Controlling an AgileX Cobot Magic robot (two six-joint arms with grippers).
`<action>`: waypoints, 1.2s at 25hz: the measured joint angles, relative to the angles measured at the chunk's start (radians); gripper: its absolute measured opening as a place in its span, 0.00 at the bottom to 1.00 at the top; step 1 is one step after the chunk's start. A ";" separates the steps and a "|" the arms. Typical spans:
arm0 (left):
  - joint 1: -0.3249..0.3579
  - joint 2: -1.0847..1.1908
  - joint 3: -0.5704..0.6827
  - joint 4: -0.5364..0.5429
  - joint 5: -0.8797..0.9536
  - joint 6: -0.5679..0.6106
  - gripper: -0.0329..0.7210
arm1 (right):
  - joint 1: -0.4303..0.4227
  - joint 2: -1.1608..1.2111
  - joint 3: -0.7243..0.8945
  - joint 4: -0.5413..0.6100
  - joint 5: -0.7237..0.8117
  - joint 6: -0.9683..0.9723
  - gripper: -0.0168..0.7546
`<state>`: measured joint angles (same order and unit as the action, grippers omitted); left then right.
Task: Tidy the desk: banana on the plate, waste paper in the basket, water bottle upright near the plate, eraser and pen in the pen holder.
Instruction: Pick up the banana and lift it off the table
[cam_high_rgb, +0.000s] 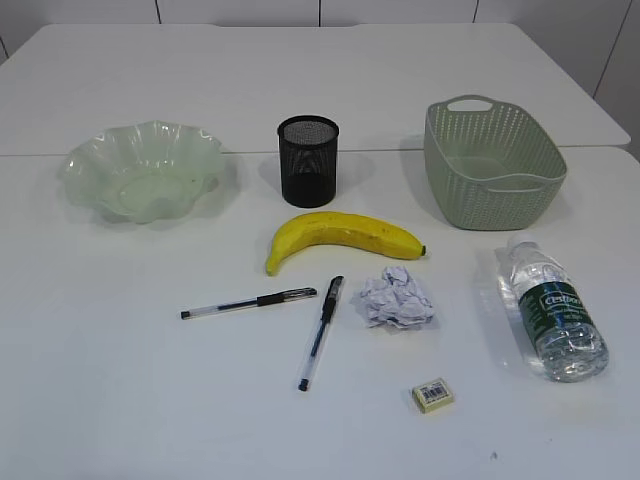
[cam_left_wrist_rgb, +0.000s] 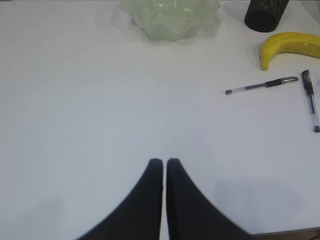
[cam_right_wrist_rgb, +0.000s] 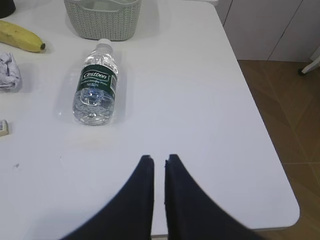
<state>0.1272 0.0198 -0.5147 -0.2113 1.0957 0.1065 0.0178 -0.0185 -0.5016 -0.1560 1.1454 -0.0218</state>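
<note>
Nothing sorted yet; every item lies loose on the worktop (cam_high_rgb: 90, 400).

Receivers stand in a row toward the far edge: plate (cam_high_rgb: 143, 170) at far left, pen holder (cam_high_rgb: 308, 160) in the middle, basket (cam_high_rgb: 492, 160) at far right. All three look empty.

The banana (cam_high_rgb: 343, 238) lies just in front of the pen holder. Two pens (cam_high_rgb: 249, 303) (cam_high_rgb: 320, 332) lie nearer the middle, the waste paper (cam_high_rgb: 396, 298) beside them, and the eraser (cam_high_rgb: 433, 396) toward the near edge.

The water bottle (cam_right_wrist_rgb: 96, 85) lies on its side near the right edge, cap toward the basket.

Left fingers (cam_left_wrist_rgb: 164, 167) are pressed together and hold nothing, over bare worktop at the near left. Right fingers (cam_right_wrist_rgb: 156, 162) are almost touching, also empty, at the near right corner; the drop-off is close there.

There is open room on the left, so the banana looks like an easy first pick.
</note>
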 joint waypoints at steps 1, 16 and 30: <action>0.000 0.014 -0.009 0.000 0.002 0.000 0.05 | 0.000 0.000 -0.002 0.000 0.010 0.000 0.12; -0.065 0.460 -0.308 0.398 -0.363 -0.014 0.63 | 0.000 0.417 -0.242 -0.163 0.105 0.022 0.49; -0.334 0.926 -0.558 0.489 -0.469 -0.048 0.69 | 0.000 0.931 -0.769 -0.090 0.118 0.091 0.50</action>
<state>-0.2065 0.9456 -1.0725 0.2776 0.6265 0.0585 0.0178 0.9123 -1.2711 -0.2463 1.2636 0.0688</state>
